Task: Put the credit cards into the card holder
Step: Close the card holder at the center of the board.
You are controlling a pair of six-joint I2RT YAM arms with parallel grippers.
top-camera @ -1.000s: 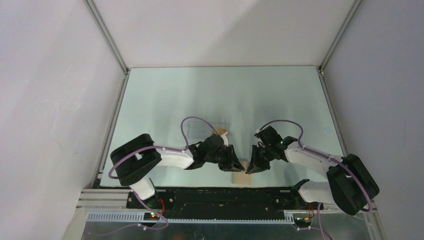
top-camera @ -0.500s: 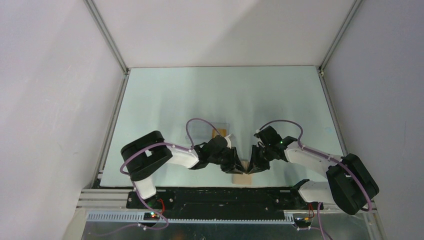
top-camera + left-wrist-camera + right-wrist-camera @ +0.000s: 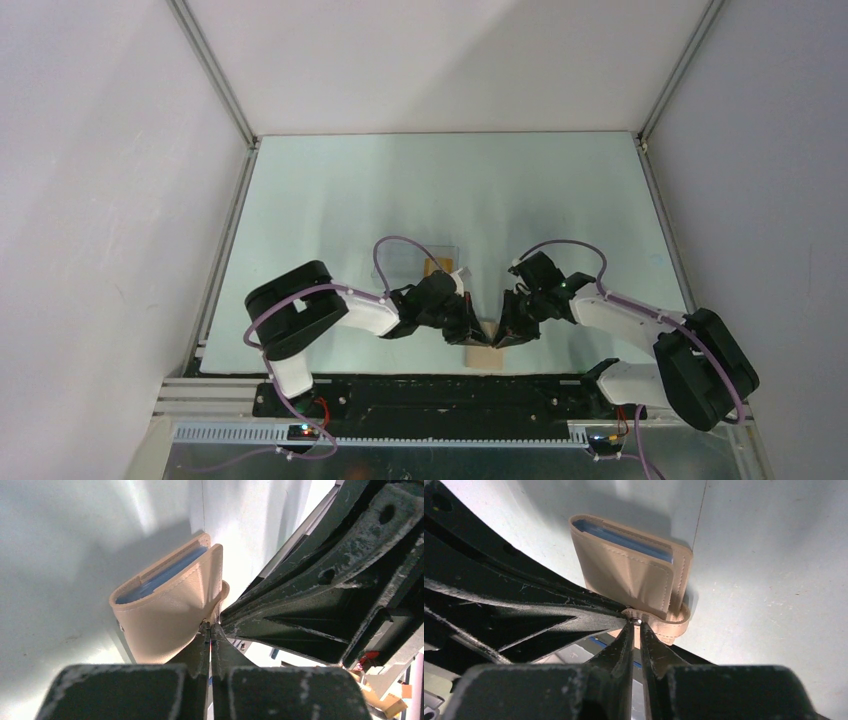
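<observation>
The tan wallet [image 3: 484, 354] sits close to the near edge of the pale green table [image 3: 450, 190], just ahead of the black base rail [image 3: 440, 392], with both arms folded inward over it. The left gripper [image 3: 474, 330] has its fingers pressed flat together, tips touching the lower corner of the wallet's front flap; whether any leather is pinched between them cannot be told. The right gripper [image 3: 503, 332] comes in from the other side, its fingers nearly together and nipping the small rounded snap tab [image 3: 674, 622]. The two grippers almost meet, so there is little space between them. Beyond the wallet the table lies broad and mostly bare up to the far wall. The wallet is grained, stitched along its edges and folded double, and it gapes slightly at the top, where the smooth blue lining [image 3: 160, 577] shows. Behind the left gripper an orange card [image 3: 437, 266] lies at the corner of a clear box [image 3: 410, 258], well apart from the wallet.
</observation>
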